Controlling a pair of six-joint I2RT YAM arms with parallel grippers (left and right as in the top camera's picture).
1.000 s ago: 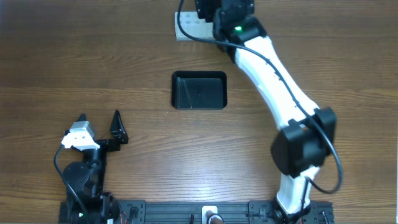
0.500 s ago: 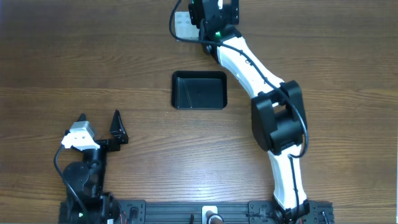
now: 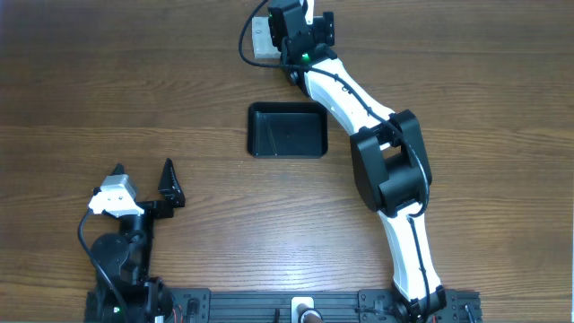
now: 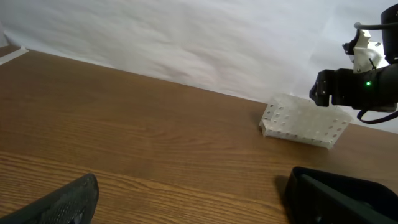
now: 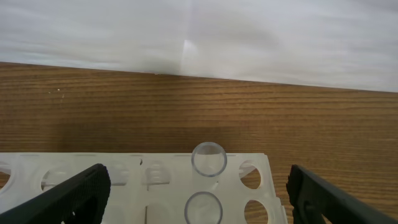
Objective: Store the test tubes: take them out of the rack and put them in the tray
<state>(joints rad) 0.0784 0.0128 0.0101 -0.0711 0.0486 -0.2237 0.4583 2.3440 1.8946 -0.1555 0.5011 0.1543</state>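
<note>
Right hand (image 5: 198,177) wide open above two tubes (image 5: 208,159) standing in rack (image 5: 174,186) at far edge of table (image 3: 134,72), tray (image 3: 253,131) mid-table, well apart; risk: fingers (image 5: 74,196) closing off-centre could catch both tubes, or tilt the light rack on the pull.

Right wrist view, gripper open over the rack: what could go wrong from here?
1. The edge-row tube and the second-row tube stand in neighbouring holes, both in line with the open right gripper. Closing might catch both or knock one askew.
2. Nothing steadies the rack, and the left gripper sits far off. Pulling a tube could lift or drag the rack.
</note>
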